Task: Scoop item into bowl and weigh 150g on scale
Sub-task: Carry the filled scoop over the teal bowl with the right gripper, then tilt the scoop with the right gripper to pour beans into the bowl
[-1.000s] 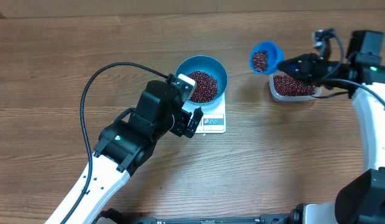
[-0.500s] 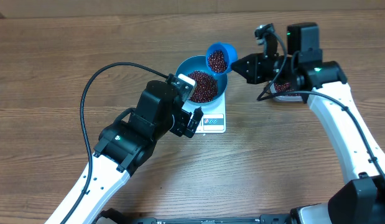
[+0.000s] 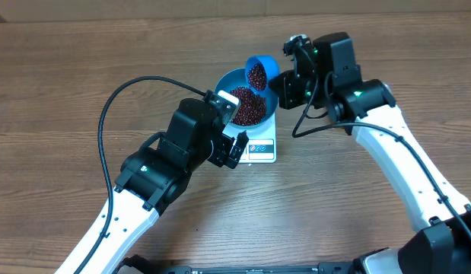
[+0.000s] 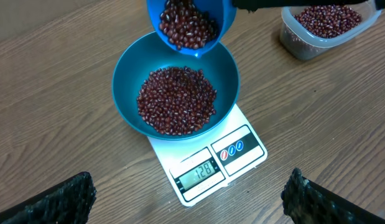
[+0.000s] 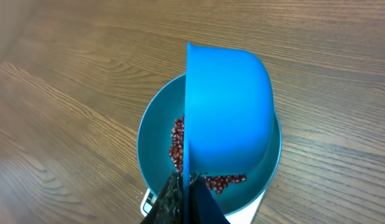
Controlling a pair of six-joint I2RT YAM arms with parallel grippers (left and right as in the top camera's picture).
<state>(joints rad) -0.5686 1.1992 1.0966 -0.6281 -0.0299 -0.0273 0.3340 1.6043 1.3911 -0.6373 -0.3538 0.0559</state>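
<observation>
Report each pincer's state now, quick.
Left pincer: open, empty.
Right pincer: shut on the scoop.

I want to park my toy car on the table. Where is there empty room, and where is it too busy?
The table is bare left of the black cable, and in front of the scale between both arms. It is crowded at the blue bowl: the right claw holds the bean scoop over it, the open left claw close by.

Brown wood-grain table (image 3: 68,76) fills the background, evenly lit.
</observation>
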